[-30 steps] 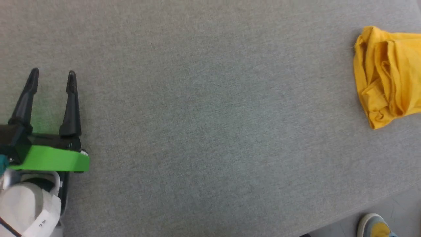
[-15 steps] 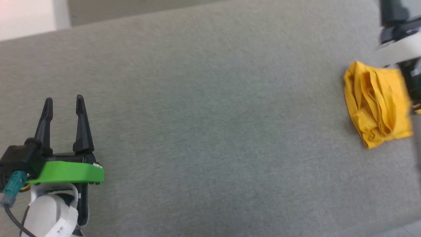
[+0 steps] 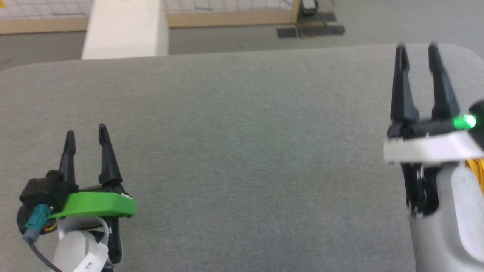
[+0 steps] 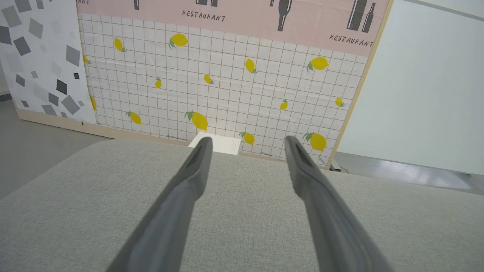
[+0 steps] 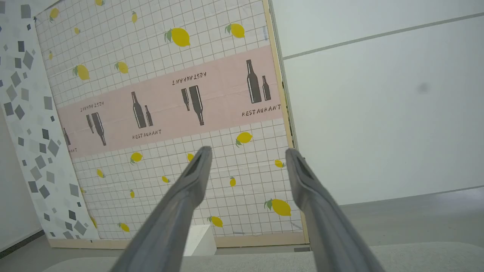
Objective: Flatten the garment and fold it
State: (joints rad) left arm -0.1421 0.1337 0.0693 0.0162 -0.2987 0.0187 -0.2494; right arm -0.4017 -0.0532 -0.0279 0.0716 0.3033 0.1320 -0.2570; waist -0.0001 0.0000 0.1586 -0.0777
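Over the grey tabletop (image 3: 242, 151) both arms reach forward, left jaws and right jaws each parted, holding nothing. Since a second ago my head camera has tilted up and my right forearm (image 3: 450, 230) has come across the garment (image 3: 477, 170): a yellow sliver beside the wrist, behind those jaws.

**Garment mostly hidden behind the right arm**

In the head view the garment (image 3: 479, 168) is a thin yellow strip at the right edge. The right forearm (image 3: 446, 226) covers the rest, so its shape cannot be told. The right gripper (image 3: 416, 46) is blurred. A dark object (image 3: 310, 7) on the far floor is cut off by the top edge.
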